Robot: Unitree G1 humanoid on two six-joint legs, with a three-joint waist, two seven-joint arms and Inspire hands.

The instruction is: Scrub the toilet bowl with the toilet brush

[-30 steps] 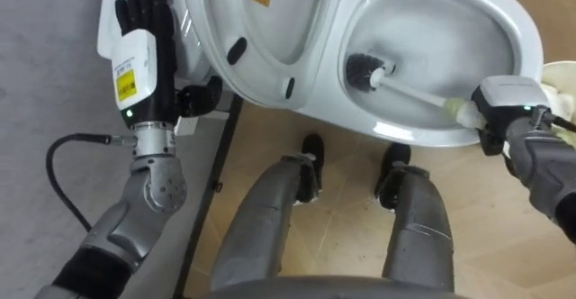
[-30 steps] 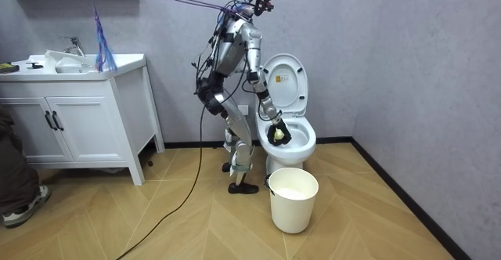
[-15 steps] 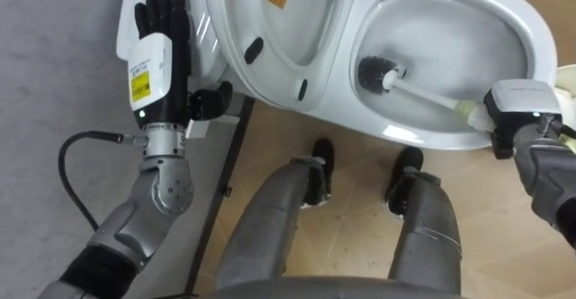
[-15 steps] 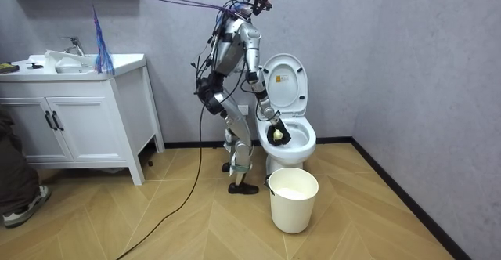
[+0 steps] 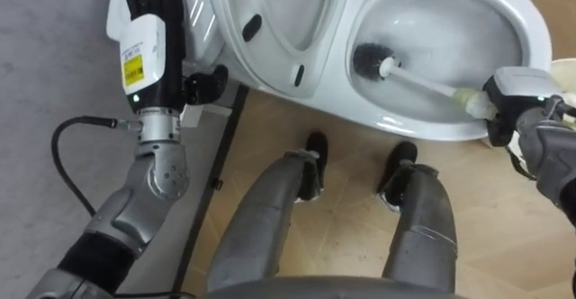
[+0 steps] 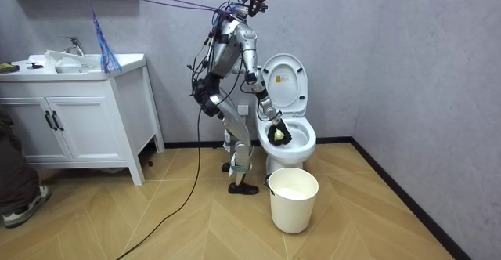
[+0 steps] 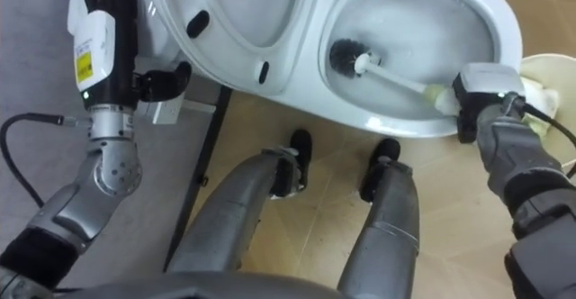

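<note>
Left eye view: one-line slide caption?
Right hand holds the toilet brush, bristle head down in the toilet bowl; open left hand beside the raised lid.

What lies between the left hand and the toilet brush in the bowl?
The raised seat and lid, in the left eye view, separate the left hand from the toilet brush in the bowl.

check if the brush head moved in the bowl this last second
No. The brush head stays at the same spot by the left wall of the toilet bowl, beside the raised seat; the camera shifted.
</note>
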